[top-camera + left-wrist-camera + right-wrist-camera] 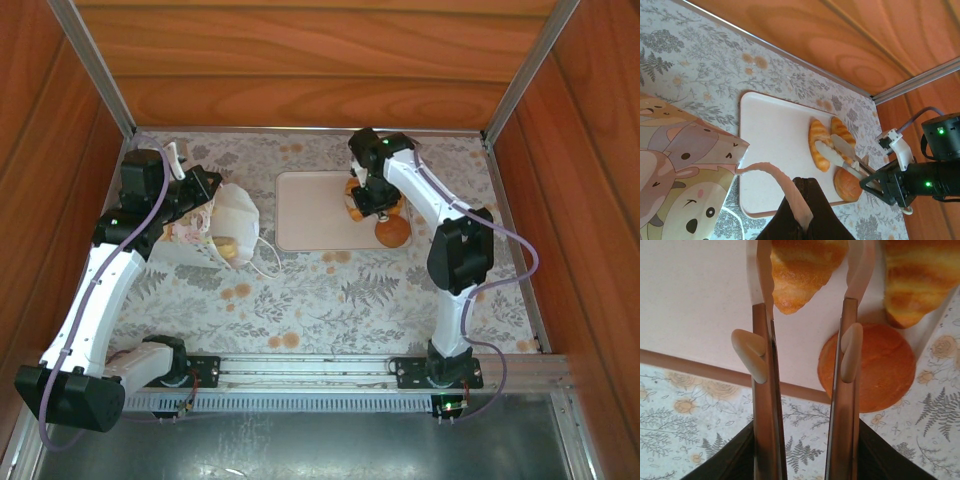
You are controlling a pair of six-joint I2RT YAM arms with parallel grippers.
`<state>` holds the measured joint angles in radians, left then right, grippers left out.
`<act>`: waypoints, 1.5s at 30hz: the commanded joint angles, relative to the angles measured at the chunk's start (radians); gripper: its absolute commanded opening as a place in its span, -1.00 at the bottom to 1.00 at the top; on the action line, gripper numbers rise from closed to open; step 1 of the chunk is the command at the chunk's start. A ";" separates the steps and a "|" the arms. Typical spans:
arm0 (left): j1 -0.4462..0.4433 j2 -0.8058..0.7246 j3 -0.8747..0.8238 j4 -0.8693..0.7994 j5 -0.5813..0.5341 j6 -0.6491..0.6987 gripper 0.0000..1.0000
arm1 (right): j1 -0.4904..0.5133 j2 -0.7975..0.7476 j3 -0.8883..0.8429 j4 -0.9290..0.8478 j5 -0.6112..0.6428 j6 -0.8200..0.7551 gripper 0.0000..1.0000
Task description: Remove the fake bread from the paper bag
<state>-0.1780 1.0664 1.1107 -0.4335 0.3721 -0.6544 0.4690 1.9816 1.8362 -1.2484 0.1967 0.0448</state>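
Floral table | L fingers clamp paper bag | R fingers astride croissant, tip twd wrist, grip unclear

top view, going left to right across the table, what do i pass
paper bag → bare middle of the tray → croissants → round bun at the tray's near right corner

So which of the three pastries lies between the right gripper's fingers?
The croissant further onto the tray; the second croissant lies outside the fingers, the round bun at the tray's edge.
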 commanded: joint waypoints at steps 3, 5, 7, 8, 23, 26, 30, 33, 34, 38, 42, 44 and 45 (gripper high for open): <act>-0.005 -0.002 0.006 0.032 0.011 -0.004 -1.00 | -0.022 0.019 0.041 -0.043 0.046 -0.032 -0.07; -0.004 0.001 0.005 0.031 0.013 -0.004 -1.00 | -0.026 0.019 0.041 -0.045 0.055 -0.036 -0.08; -0.005 0.004 0.006 0.032 0.012 -0.005 -1.00 | -0.029 0.022 0.041 -0.052 0.062 -0.043 -0.07; -0.005 0.006 0.005 0.031 0.012 -0.004 -1.00 | -0.031 0.023 0.043 -0.056 0.066 -0.045 -0.07; -0.005 0.007 0.005 0.032 0.016 -0.005 -1.00 | -0.033 0.016 0.039 -0.033 0.016 -0.106 -0.07; -0.004 0.006 0.005 0.032 0.016 -0.005 -1.00 | -0.035 0.029 0.044 -0.035 0.057 -0.108 -0.07; -0.004 0.002 -0.001 0.031 0.014 -0.005 -1.00 | -0.035 0.039 0.053 -0.054 0.080 -0.112 -0.04; -0.004 -0.003 -0.007 0.031 0.012 -0.005 -1.00 | -0.035 0.027 0.034 -0.031 0.087 -0.124 -0.03; -0.004 -0.005 -0.009 0.032 0.011 -0.007 -1.00 | -0.035 0.024 0.030 -0.023 0.087 -0.129 -0.04; -0.004 -0.006 -0.007 0.032 0.013 -0.008 -1.00 | -0.035 0.024 0.019 0.001 0.087 -0.143 -0.05; -0.005 -0.011 -0.009 0.031 0.010 -0.008 -1.00 | -0.038 0.034 0.035 -0.009 0.078 -0.123 -0.05; -0.004 -0.011 -0.009 0.032 0.011 -0.010 -1.00 | -0.038 0.036 0.038 -0.013 0.092 -0.112 -0.04; -0.005 -0.011 -0.009 0.032 0.011 -0.009 -1.00 | -0.038 0.036 0.040 -0.015 0.100 -0.107 -0.04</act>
<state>-0.1780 1.0729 1.1095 -0.4335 0.3717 -0.6548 0.4416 2.0045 1.8584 -1.2579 0.2638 -0.0750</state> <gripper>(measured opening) 0.046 0.480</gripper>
